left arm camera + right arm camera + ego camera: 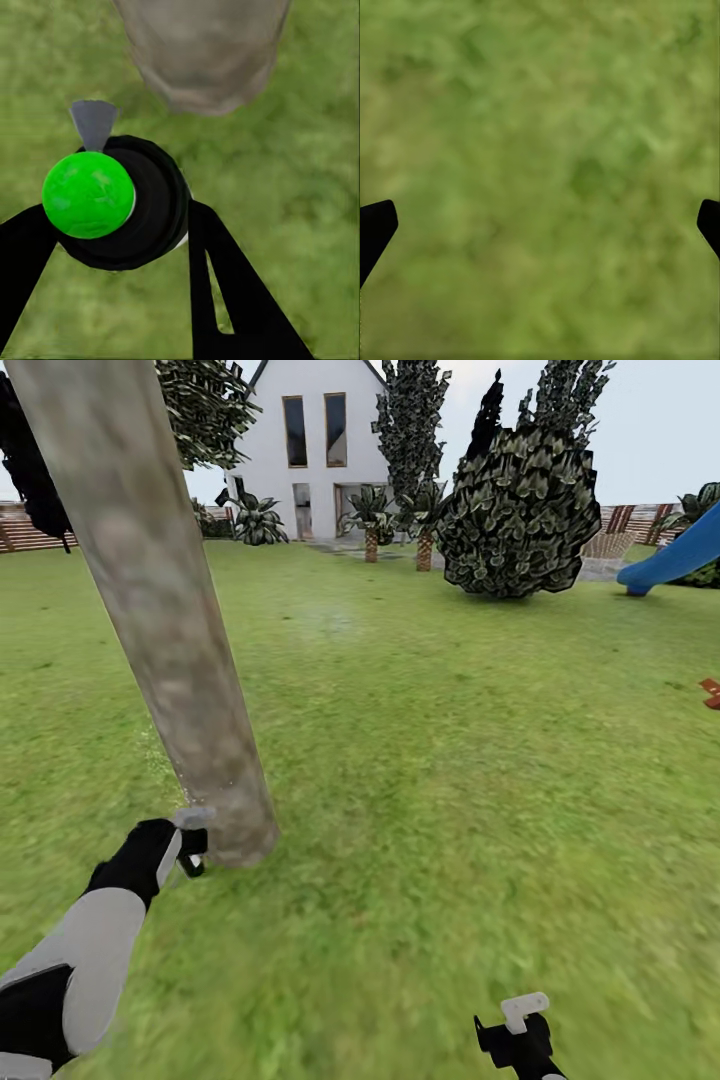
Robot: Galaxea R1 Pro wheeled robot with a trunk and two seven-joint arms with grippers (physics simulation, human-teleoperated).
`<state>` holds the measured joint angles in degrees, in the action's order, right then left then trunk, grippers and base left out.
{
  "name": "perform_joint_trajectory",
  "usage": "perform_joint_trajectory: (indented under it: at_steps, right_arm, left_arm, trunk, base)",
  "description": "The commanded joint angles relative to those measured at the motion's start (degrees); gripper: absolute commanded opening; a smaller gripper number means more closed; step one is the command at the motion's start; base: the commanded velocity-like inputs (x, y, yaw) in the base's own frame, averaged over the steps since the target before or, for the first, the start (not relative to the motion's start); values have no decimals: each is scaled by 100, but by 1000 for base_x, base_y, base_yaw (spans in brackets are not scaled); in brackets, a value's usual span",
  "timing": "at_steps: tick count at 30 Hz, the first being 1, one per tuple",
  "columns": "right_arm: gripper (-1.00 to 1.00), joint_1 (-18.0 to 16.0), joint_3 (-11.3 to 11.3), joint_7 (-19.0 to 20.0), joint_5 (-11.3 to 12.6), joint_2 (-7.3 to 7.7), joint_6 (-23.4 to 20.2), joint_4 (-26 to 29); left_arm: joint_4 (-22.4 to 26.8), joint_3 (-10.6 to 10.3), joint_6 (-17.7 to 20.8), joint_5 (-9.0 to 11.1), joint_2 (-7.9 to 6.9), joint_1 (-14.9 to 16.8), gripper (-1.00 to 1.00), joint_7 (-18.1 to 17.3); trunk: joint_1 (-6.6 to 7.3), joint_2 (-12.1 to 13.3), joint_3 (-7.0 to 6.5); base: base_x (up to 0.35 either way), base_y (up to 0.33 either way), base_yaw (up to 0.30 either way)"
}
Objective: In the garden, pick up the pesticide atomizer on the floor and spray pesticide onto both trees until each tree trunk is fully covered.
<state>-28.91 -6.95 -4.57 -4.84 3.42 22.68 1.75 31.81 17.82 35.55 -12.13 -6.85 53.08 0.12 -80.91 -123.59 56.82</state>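
Observation:
A thick, mottled beige-grey tree trunk (160, 610) leans across the left of the head view, its foot in the lawn. My left gripper (185, 845) is right beside that foot, shut on the pesticide atomizer (112, 202). The atomizer is a black round body with a bright green cap. Its grey nozzle (94, 124) points at the trunk's base (202, 52), a short gap away. My right gripper (520, 1025) hangs low at the front right, open over bare grass, with its dark fingertips (375, 221) wide apart.
Lawn stretches ahead and to the right. A round dark bush (520, 510) and small palms stand in front of the white house (320, 440). A blue slide (675, 555) is at the far right, a brown slat fence (30, 535) at the far left, and a small red object (712, 692) at the right edge.

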Motion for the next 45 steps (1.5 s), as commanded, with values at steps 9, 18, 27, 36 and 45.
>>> perform_joint_trajectory:
  at_steps: [9,18,27,36,45]
  right_arm:
    - [100,1,1,0,0,18,0,1]
    - [100,0,1,0,0,19,0,1]
    - [100,0,1,0,0,19,0,-2]
    - [100,0,1,0,0,19,0,-2]
    - [100,1,1,0,0,27,0,-8]
  left_arm:
    - [39,-275,548,121,-544,452,-100,-414]
    - [89,-451,1034,121,-408,775,-100,-493]
    - [98,-525,1214,133,-435,1006,-100,-644]
    - [102,-614,1546,113,-625,1269,-100,-869]
    - [107,-631,1534,92,-793,1183,-100,-844]
  trunk:
    - [0,0,0]
    - [0,0,0]
    - [0,0,0]
    - [0,0,0]
    - [0,0,0]
  base:
    - [0,0,0]
    - [0,0,0]
    - [0,0,0]
    - [0,0,0]
    - [74,-76,0]
